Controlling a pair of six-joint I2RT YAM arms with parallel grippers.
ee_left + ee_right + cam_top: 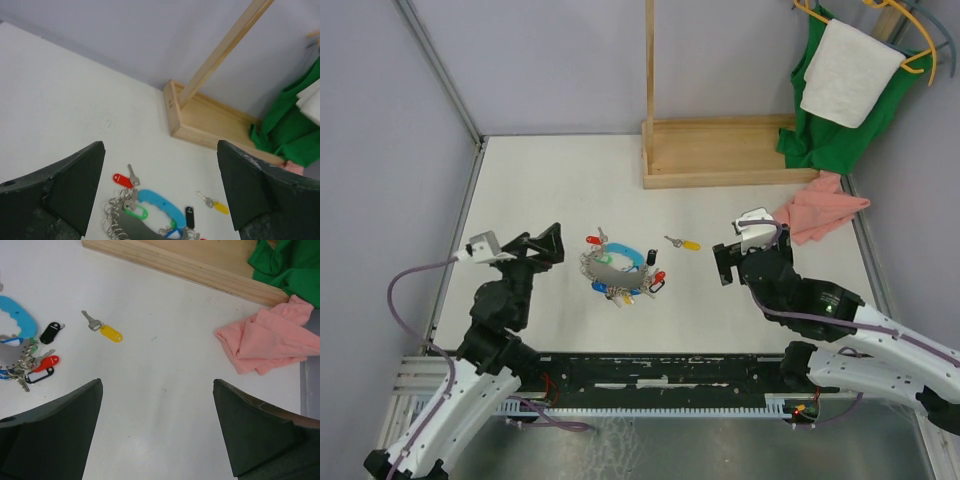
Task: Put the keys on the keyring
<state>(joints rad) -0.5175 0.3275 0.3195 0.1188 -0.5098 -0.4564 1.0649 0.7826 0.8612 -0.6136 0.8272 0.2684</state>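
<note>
Keyring (pixel 618 268) flat in the middle of the counter (pixel 540 190) — both arms' fingers spread wide, holding nothing.

Its light-blue band and grey metal part carry a bunch of small keys with green, blue, black and red tags. A red-tagged key (pixel 592 241) lies just beside its far-left edge; whether it is threaded on cannot be told. A yellow-tagged key (pixel 683 243) lies alone to the right, apart from the ring, between it and the right fingers (pixel 55 430). The left fingers (pixel 75 185) hover just left of the ring. Further out, a pink cloth (pixel 820 210) lies beside a wooden stand base (pixel 720 150) — a green cloth (pixel 830 125) and white towel (pixel 848 72) hang behind.
</note>
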